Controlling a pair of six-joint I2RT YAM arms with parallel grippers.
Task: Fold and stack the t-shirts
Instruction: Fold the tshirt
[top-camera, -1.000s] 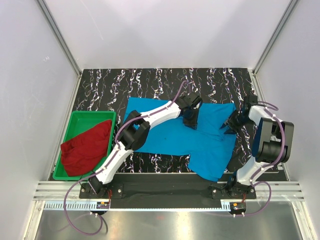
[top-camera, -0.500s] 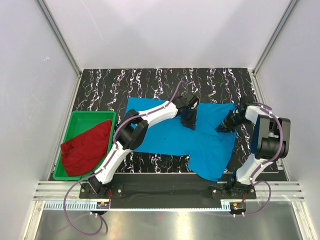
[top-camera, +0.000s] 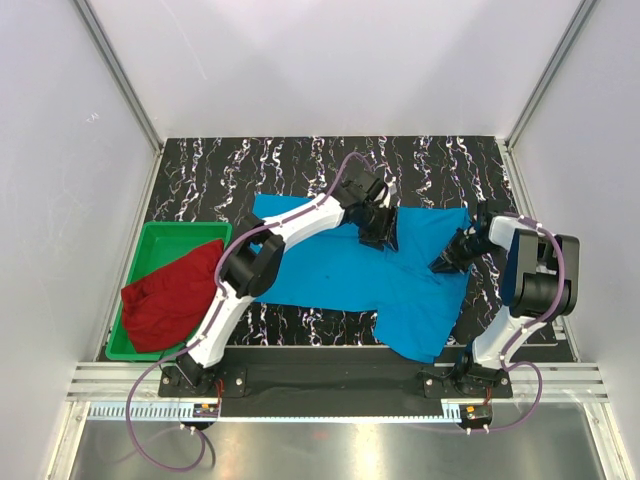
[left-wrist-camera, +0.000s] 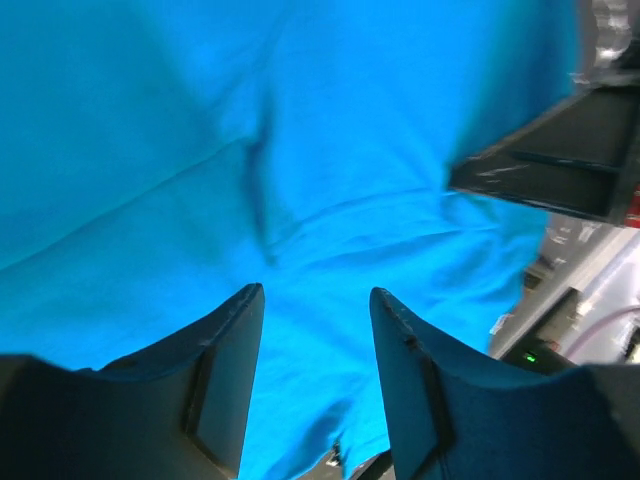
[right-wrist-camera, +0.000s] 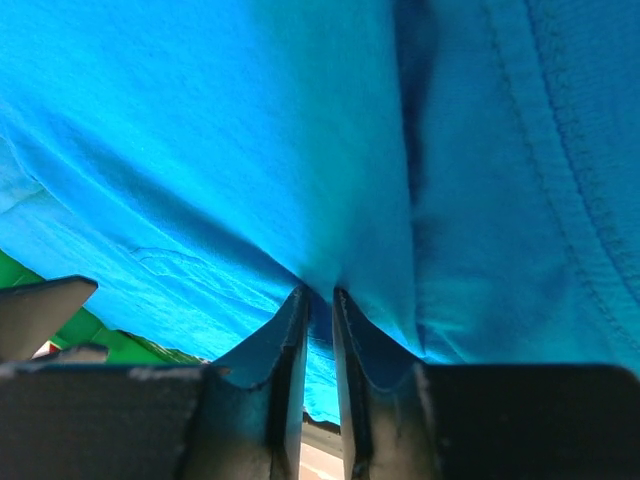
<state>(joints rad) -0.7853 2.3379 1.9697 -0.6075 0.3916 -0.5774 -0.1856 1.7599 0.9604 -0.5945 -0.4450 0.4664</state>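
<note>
The sky-blue t-shirt (top-camera: 330, 270) lies spread over the middle of the dark marbled table, its right part rumpled. My left gripper (top-camera: 378, 238) hovers over the shirt's middle. In the left wrist view it (left-wrist-camera: 315, 292) is open, with only blue cloth (left-wrist-camera: 200, 150) below the gap. My right gripper (top-camera: 448, 258) is at the shirt's right side. In the right wrist view it (right-wrist-camera: 318, 292) is shut on a pinched ridge of the blue cloth (right-wrist-camera: 200, 130). The dark red t-shirt (top-camera: 170, 295) lies crumpled in the bin.
A green plastic bin (top-camera: 165, 240) stands at the table's left edge, and the red shirt lies inside its rim. White walls close in the table on both sides and at the back. The two grippers work close together near the shirt's right half.
My left gripper has opened and let go of the blue cloth, shifting slightly toward the far side. My right gripper closed on a fold of the blue shirt and drew a little leftward.
</note>
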